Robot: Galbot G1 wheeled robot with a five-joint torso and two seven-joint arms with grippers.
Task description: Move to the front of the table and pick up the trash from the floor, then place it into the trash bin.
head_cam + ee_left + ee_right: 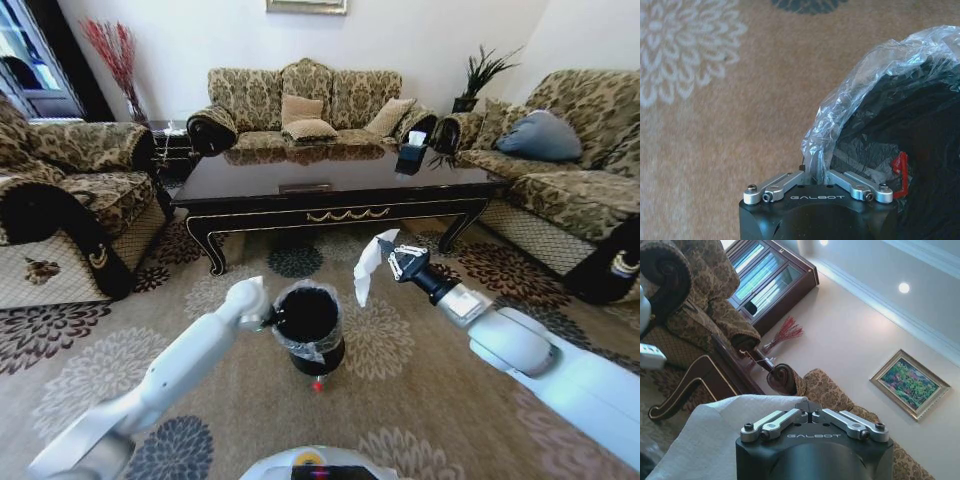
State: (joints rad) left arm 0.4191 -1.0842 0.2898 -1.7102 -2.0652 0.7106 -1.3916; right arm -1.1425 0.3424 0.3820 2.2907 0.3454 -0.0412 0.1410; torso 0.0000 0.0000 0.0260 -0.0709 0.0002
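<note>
Clamped on the bin liner (840, 125), my left claw (816, 175) steadies the trash bin (310, 325); my right claw (392, 262) pinches a light, soft white paper sheet (368, 265) beside it, before the worktop (330, 185).

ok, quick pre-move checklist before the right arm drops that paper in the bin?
1. Right gripper shut on the crumpled white paper wad: ok.
2. Left gripper clamped on the clear liner rim of the round black trash bin: ok.
3. Bin upright, mouth open: ok.
4. Paper directly above the bin mouth: not ok, it hangs beside it.
5. Glossy near-black coffee table away from the arm: ok.
</note>
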